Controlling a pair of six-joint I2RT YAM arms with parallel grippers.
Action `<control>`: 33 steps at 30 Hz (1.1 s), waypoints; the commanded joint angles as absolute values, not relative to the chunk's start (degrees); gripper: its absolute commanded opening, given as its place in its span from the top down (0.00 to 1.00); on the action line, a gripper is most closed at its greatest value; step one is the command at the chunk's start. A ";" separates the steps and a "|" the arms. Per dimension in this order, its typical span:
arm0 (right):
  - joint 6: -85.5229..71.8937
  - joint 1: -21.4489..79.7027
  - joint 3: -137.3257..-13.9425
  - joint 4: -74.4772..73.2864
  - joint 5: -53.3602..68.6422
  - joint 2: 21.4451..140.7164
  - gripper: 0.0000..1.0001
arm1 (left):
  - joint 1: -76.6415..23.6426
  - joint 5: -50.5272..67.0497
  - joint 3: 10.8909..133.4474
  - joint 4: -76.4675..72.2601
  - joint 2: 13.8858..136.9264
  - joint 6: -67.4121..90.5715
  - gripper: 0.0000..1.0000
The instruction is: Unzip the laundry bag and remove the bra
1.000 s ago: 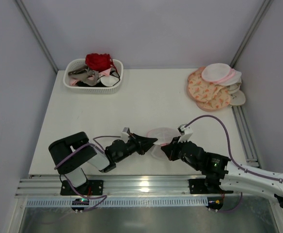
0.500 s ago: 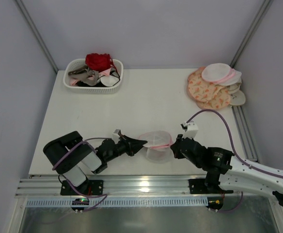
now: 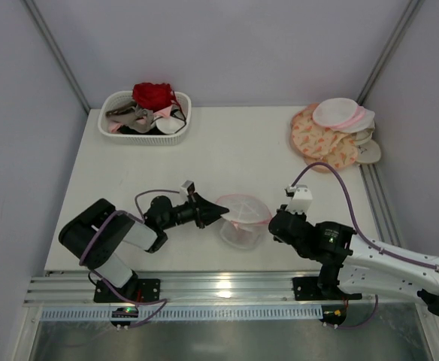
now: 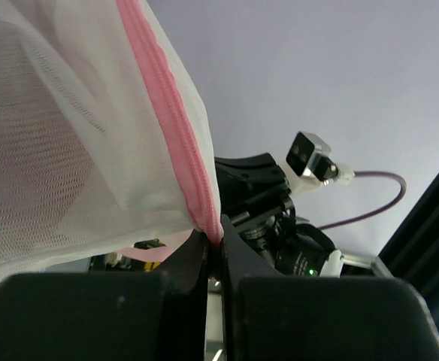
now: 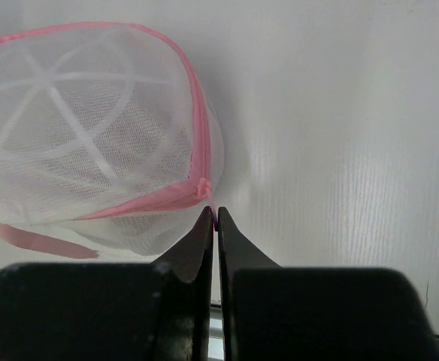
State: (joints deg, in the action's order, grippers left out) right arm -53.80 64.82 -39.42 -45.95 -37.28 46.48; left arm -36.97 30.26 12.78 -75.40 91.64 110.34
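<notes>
**A:** The bag point(image 3: 242, 219) is at the front of the tabletop point(image 3: 234, 150), strung between both hands!

**B:** The left hand point(image 4: 213, 242) is pinched tight on the pink zipper point(image 4: 171, 128) rim. The right hand point(image 5: 213, 216) is nipped together on what looks like the pull point(image 5: 210, 201).

**A:** So this is the unzip step, I'd say. I can't tell how far it's open.

**B:** Next, the left should anchor while the right draws the pull round the rim. It needs to go gently, or the mesh bunches.

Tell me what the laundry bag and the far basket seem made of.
The laundry bag looks like fine white mesh fabric, translucent: its weave shows. Its zipper rim seems matte pink woven tape. The basket is probably white plastic, judging by its stiff slotted wall.
</notes>
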 commanded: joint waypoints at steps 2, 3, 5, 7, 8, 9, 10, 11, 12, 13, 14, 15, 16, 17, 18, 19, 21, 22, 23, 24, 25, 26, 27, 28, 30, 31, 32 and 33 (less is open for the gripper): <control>-56.86 64.42 -41.40 -55.64 -45.79 47.72 0.96 | -33.05 47.51 21.60 -79.29 90.96 103.73 1.00; -56.78 64.42 -41.40 -55.46 -45.79 47.64 0.96 | -32.52 49.03 23.01 -76.32 91.05 100.75 1.00; -56.51 64.42 -41.40 -55.28 -45.70 46.50 0.96 | -30.24 51.93 27.41 -70.61 90.97 96.27 1.00; -55.55 64.42 -41.31 -54.15 -45.09 45.36 0.96 | -27.88 53.35 33.35 -55.05 90.27 85.30 1.00; -54.15 64.42 -41.22 -53.36 -44.74 44.66 0.96 | -27.34 52.74 36.18 -46.49 90.00 79.95 1.00; -53.36 64.42 -40.96 -52.57 -44.21 43.17 0.96 | -27.07 49.78 39.34 -37.01 89.83 74.06 1.00; -52.48 64.42 -40.70 -50.91 -43.95 42.46 0.96 | -27.07 48.27 42.68 -20.73 90.00 63.22 1.00; -51.43 64.42 -40.43 -50.11 -43.42 41.93 0.96 | -27.07 47.12 48.46 -14.91 90.44 59.28 1.00; -50.63 64.42 -39.73 -49.31 -43.07 40.79 0.96 | -27.07 46.59 50.43 -11.55 90.87 57.06 1.00; -49.93 64.42 -39.29 -47.13 -42.81 40.26 0.96 | -27.07 45.80 52.10 -8.38 91.57 54.95 1.00; -49.31 64.42 -38.85 -45.72 -41.50 39.82 0.97 | -27.07 45.44 54.29 -7.57 93.06 54.58 0.91; -47.74 64.42 -37.98 -44.40 -40.96 39.29 0.96 | -27.07 44.92 54.84 -7.30 93.77 54.58 0.80; -47.38 64.42 -37.62 -42.12 -40.61 39.29 0.96 | -27.07 43.61 54.84 -7.56 94.21 55.54 0.70; -47.37 64.42 -37.44 -41.75 -40.52 39.37 0.96 | -27.07 43.16 54.41 -9.91 94.22 56.42 0.49; -46.94 64.42 -37.35 -40.62 -39.91 39.72 0.96 | -27.07 42.55 52.49 -11.24 93.70 57.56 0.39; -46.85 64.42 -37.35 -40.17 -39.55 40.51 0.96 | -27.16 40.28 51.34 -12.29 92.91 58.53 0.24; -46.67 64.42 -37.35 -39.12 -38.42 41.48 0.96 | -27.51 36.67 47.66 -11.35 88.61 59.94 0.05; -45.89 64.42 -37.18 -37.28 -37.63 42.44 0.96 | -27.68 35.08 46.07 -10.55 86.77 60.29 0.01; -45.53 64.42 -37.09 -36.22 -36.92 42.97 0.96 | -28.03 31.59 44.40 -10.02 84.66 61.69 0.01; -45.27 64.42 -36.74 -34.21 -35.78 43.41 0.96 | -28.47 30.33 42.64 -9.24 80.11 62.83 0.01; -44.48 64.42 -36.39 -32.97 -34.99 43.94 0.96 | -29.96 28.76 38.97 -9.23 77.89 63.80 0.01; -44.04 64.34 -36.13 -31.31 -34.02 44.73 0.96 | -31.10 26.13 37.54 -9.05 75.78 64.85 0.01; -43.51 64.42 -35.34 -27.81 -32.88 45.08 0.96 | -32.24 24.97 36.22 -8.53 71.93 67.13 0.01; -42.29 64.34 -34.81 -25.86 -30.35 45.26 0.97 | -34.61 24.09 33.69 -8.79 70.42 68.45 0.00; -41.23 64.34 -33.23 -19.82 -27.44 45.44 0.96 | -36.64 21.64 31.48 -10.10 67.78 73.44 0.01; -40.44 64.25 -32.61 -18.12 -24.46 45.53 0.97 | -37.52 20.84 30.42 -12.63 65.85 74.96 0.00; -39.73 64.34 -31.91 -16.63 -23.56 45.61 0.96 | -38.83 19.87 29.19 -13.35 65.22 76.10 0.01; -39.47 64.34 -31.82 -15.31 -22.86 45.96 0.96 | -39.37 18.12 28.92 -13.62 64.52 76.90 0.00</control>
